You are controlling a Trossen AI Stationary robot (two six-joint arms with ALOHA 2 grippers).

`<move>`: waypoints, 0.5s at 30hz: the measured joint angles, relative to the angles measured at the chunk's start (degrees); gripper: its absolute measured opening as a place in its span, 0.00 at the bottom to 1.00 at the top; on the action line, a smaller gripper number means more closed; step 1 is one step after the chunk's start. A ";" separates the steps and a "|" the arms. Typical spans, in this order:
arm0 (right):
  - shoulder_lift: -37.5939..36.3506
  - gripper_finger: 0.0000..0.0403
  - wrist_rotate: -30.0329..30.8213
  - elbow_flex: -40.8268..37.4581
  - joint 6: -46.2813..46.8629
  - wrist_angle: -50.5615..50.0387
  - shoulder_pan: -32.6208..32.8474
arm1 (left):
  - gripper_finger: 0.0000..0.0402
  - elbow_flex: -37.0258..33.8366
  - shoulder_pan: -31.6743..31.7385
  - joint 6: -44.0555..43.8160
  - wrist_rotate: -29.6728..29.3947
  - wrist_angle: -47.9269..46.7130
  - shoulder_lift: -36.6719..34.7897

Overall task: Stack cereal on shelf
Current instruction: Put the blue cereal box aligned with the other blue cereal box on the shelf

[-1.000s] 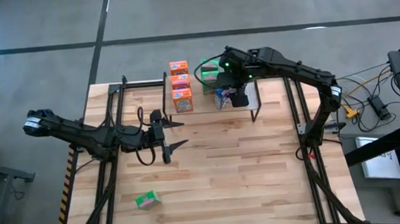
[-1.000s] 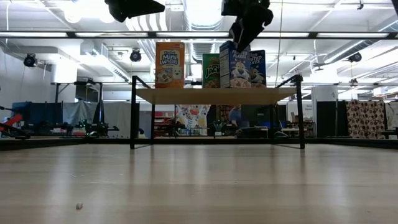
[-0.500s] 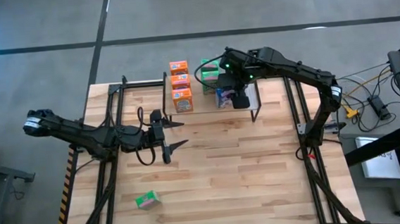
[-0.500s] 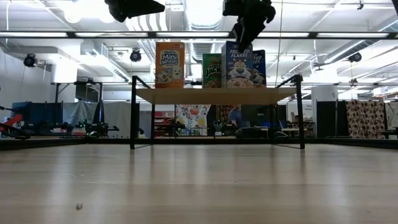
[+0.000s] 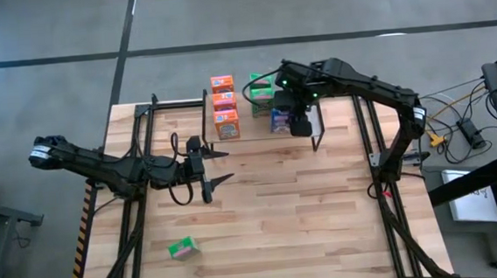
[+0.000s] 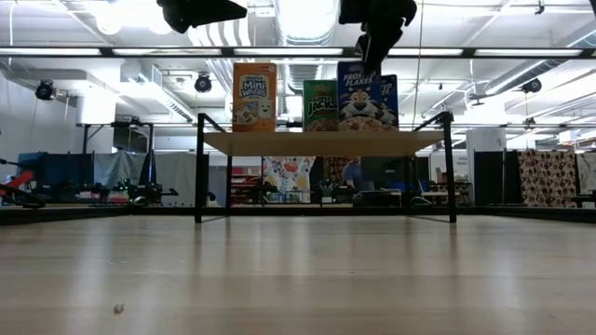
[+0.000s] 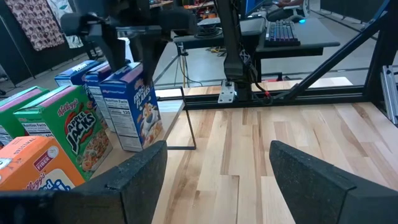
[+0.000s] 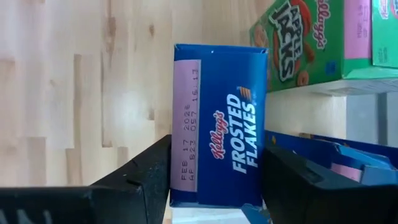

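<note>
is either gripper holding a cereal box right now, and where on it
The right gripper has its fingers on the front and back faces of a blue Frosted Flakes box, at its top. The left gripper is open and empty.

A wooden table (image 5: 306, 214) stands on grey floor (image 5: 327, 11). Desks with a keyboard (image 7: 283, 31) and cables (image 5: 458, 120) sit beyond the right arm's base.

The right claw (image 5: 299, 120) is drawing its fingers in around the front blue cereal box (image 6: 367, 97) on the shelf (image 6: 323, 142). That box, tilted and turned a second ago, is now standing upright and squared to the front, covering more of the blue box behind it, just beside the green box (image 6: 319, 104).
</note>
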 joint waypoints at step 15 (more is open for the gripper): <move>-1.60 0.37 -0.90 0.00 2.75 -0.04 0.10 | 0.66 0.00 0.01 -0.09 0.01 -0.03 0.02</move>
